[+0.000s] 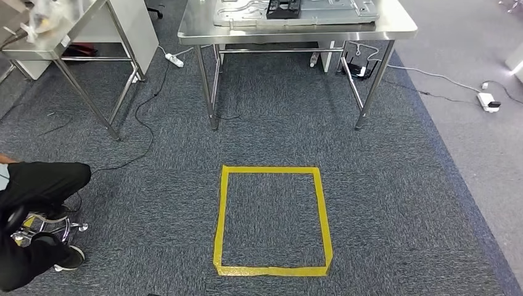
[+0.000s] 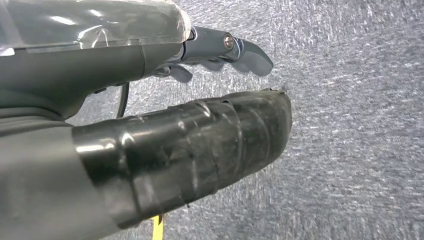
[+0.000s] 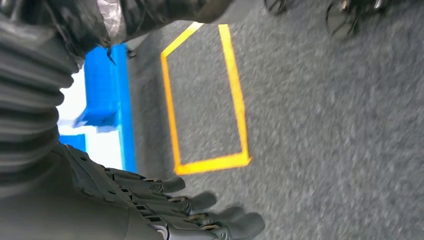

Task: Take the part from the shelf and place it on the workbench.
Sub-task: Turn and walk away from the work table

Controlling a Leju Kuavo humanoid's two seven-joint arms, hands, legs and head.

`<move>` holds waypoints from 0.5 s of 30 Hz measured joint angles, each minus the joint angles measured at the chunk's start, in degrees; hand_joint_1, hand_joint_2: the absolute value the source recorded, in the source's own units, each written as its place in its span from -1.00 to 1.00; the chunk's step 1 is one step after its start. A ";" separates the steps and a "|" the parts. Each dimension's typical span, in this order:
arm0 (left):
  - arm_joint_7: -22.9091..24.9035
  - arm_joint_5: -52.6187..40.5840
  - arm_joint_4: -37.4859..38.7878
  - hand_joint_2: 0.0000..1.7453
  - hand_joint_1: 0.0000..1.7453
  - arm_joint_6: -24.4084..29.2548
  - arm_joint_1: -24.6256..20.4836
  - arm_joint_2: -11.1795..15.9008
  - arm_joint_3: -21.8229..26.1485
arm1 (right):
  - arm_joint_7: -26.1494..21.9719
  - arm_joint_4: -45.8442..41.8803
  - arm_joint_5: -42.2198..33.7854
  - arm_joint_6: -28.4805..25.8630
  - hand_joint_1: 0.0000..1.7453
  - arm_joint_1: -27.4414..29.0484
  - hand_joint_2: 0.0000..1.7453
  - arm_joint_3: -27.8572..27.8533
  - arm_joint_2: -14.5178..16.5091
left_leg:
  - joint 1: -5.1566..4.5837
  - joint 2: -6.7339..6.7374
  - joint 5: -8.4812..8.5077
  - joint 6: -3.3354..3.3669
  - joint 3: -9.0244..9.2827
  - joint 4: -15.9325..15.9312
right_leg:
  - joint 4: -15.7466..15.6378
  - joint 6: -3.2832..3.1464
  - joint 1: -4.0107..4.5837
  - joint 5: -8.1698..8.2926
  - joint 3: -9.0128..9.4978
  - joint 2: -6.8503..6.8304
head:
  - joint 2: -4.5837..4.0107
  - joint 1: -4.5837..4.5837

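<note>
The steel workbench stands at the far side of the carpet. It carries a grey moulded tray and a black part. My left hand hangs over bare carpet, its taped thumb apart from the outstretched fingers, with nothing in it. My right hand also hangs over the carpet with its fingers stretched out side by side and nothing in them. A blue and white structure stands beside the right hand; I cannot tell what it is.
A yellow tape square marks the floor in front of the workbench, and the same tape square lies near my right hand. A seated person on a wheeled chair is at the left. A second steel table, cables and power strips lie around.
</note>
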 joint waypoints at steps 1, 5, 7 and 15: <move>-0.18 0.09 0.00 -1.00 -1.00 0.00 0.07 -0.06 0.01 | -0.33 0.13 -0.06 0.27 -1.00 0.01 -1.00 -0.24 0.17 | 0.13 0.13 0.73 0.42 -0.51 -0.14 | 1.26 0.21 -0.02 -1.27 -0.57 0.10 | 0.00 0.02; -0.31 0.40 0.00 -1.00 -1.00 -0.02 0.39 -0.02 0.07 | -0.93 0.37 0.29 0.47 -1.00 0.20 -1.00 -0.53 0.27 | 0.15 0.52 2.82 0.93 -3.77 0.61 | 14.38 0.88 -0.14 -10.62 -3.99 0.32 | 0.00 0.08; -0.31 0.40 0.00 -1.00 -1.00 -0.04 0.43 -0.02 0.07 | -0.98 0.46 0.45 0.48 -1.00 0.19 -1.00 -0.54 0.28 | 0.18 0.55 3.32 0.69 -5.39 1.61 | 13.99 1.10 -0.30 -10.94 -1.19 0.31 | 0.00 0.08; -0.15 0.37 0.00 -1.00 -1.00 -0.03 0.34 -0.02 0.07 | -0.24 0.73 1.32 0.49 -1.00 -0.01 -1.00 -0.55 0.66 | 0.15 0.45 3.00 -1.45 -8.13 5.09 | -0.57 -0.94 -0.11 -8.10 8.58 0.31 | 0.00 -0.04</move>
